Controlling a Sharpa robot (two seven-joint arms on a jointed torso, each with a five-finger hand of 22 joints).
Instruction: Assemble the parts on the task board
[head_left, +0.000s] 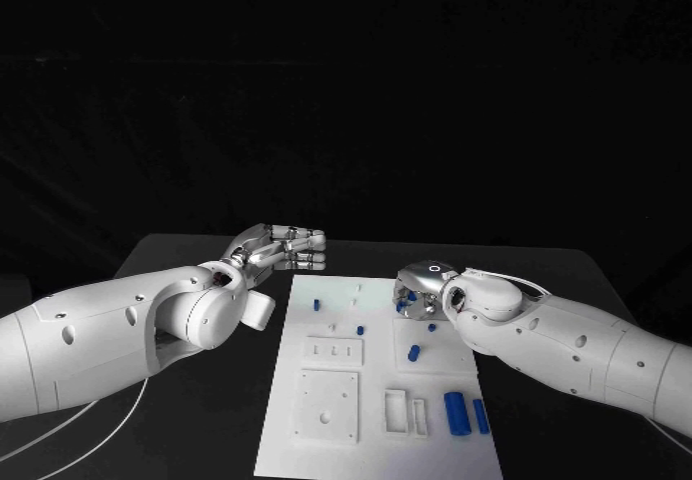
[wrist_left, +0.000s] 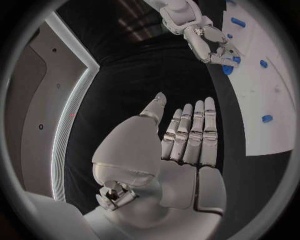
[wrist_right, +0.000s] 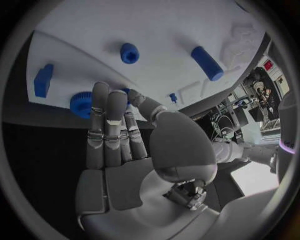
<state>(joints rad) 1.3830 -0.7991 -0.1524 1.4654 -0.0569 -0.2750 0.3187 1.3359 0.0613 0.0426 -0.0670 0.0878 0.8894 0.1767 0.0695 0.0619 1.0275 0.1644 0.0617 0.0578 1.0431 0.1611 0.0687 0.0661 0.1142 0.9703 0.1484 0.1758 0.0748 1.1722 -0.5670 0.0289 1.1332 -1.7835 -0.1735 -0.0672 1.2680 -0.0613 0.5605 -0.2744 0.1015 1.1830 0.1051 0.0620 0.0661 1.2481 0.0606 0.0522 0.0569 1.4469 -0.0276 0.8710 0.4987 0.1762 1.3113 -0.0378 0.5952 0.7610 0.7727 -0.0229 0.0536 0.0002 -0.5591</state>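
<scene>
I see right hand at board's far right edge, fingers reaching blue gear, grip unclear | left hand open, empty, farther off the task board.

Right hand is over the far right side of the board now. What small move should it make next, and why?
Probably lower the right hand a little and close its fingertips on the round blue part at the task board edge. Its fingers are curled and closing, with their tips right beside that part. The left hand hovers open off the board's far left corner, so it is not in the way.
</scene>
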